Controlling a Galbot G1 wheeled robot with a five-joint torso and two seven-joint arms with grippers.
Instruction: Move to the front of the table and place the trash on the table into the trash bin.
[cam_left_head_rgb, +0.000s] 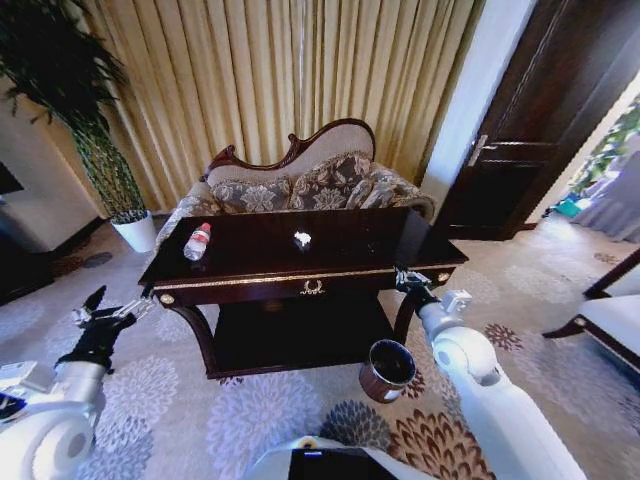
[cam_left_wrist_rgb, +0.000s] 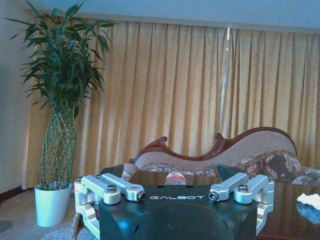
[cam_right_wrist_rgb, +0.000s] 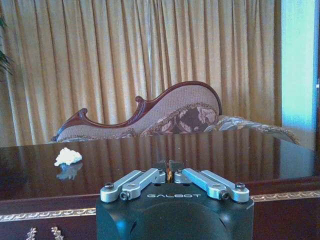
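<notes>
Closest to me, with my right claw (cam_right_wrist_rgb: 169, 176) closed at the table (cam_left_head_rgb: 310, 280) and left claw (cam_left_head_rgb: 112, 318) open, I'd pinch the light, soft paper wad (cam_left_head_rgb: 302, 239) anywhere.

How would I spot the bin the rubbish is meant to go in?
Find the long dark glossy wooden table with gold trim, standing before the patterned sofa. On the floral carpet by the table's front right leg sits a small round reddish-brown bin with a dark inside. The white plant pot stands far left, holding a plant.
</notes>
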